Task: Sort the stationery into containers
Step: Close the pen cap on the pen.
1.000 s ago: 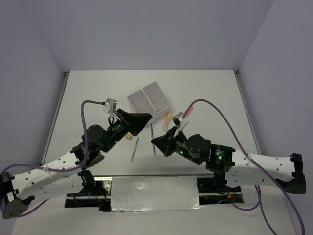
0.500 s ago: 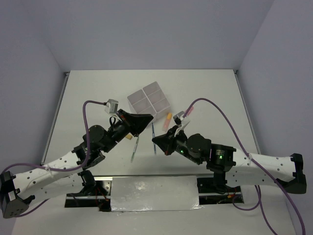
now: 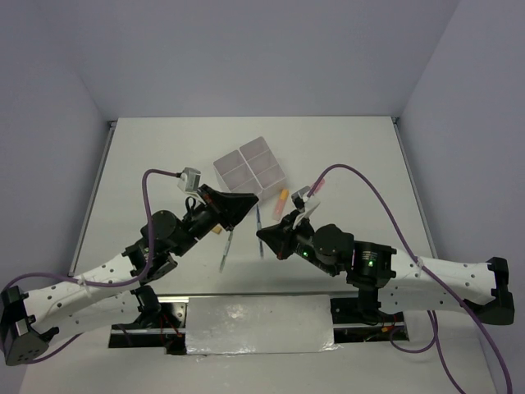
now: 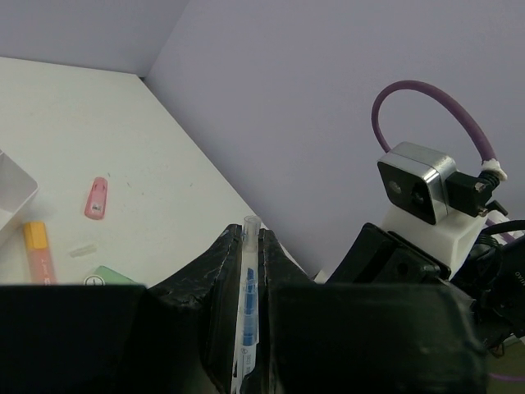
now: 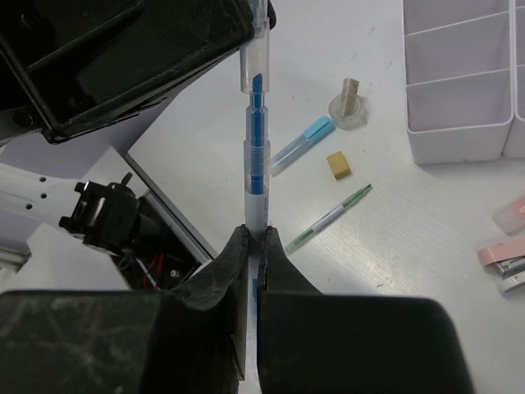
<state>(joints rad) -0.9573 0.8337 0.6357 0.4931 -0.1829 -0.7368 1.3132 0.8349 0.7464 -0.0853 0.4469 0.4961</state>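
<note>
Our left fingers point(image 4: 215, 287) and right fingers point(image 5: 220, 275) both pinch the blue pen point(image 5: 256, 156) above the surface's near middle. It has edged slightly toward the organiser point(image 5: 455, 138), so the handover looks unfinished.

The organiser point(image 5: 455, 144) runs past the top and right edges.

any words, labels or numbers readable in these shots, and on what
None can be read.
clear pen: blue along the barrel, no letters legible.
green piece: round white mark, too blurred.
pink piece: dark patch, too small.
</note>
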